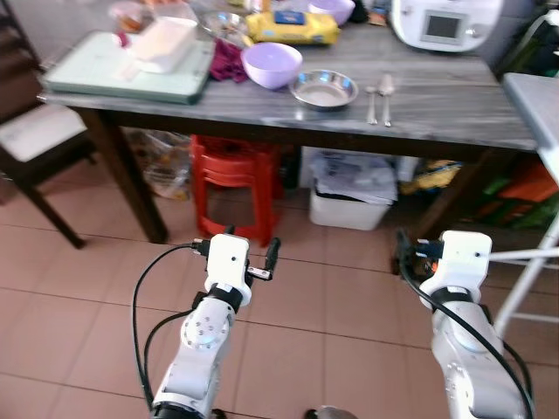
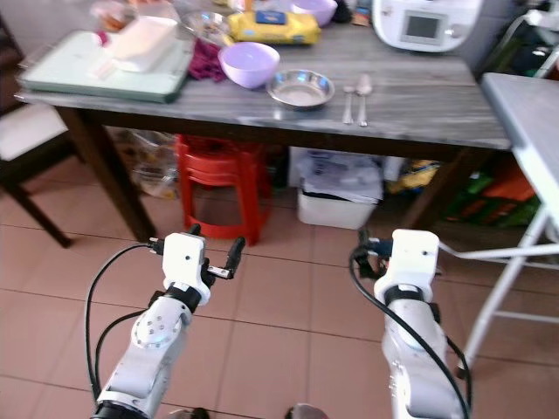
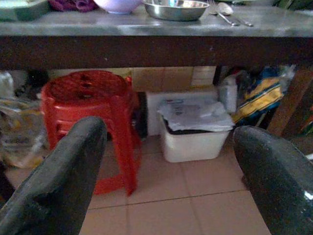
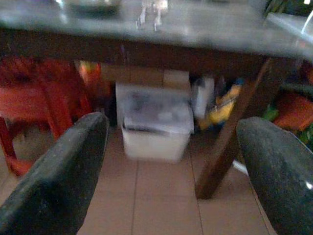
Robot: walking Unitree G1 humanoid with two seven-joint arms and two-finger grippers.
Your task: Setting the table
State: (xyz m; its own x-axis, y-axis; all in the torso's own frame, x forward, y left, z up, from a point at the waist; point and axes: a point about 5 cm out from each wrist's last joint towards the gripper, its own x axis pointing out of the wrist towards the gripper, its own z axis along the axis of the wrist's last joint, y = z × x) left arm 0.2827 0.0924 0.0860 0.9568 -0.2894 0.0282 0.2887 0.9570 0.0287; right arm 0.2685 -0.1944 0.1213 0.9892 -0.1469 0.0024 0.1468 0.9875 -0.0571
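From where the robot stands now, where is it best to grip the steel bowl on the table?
Probably the steel bowl by its near rim, from above. It sits upright, shallow and open, with the purple bowl close on its left and the spoons on its right.

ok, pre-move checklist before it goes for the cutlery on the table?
1. Left tool open and empty: ok, fingers wide apart, nothing between them.
2. Right tool open and empty: ok, same.
3. Targets located: ok, spoon and a second utensil lie side by side on the table, just right of the steel bowl.
4. Tools at table height: not ok, both are low over the floor, short of the table edge.
5. Space around cutlery: ok on its right; steel bowl and purple bowl sit close on the left.
6. Second utensil's type: cannot tell.
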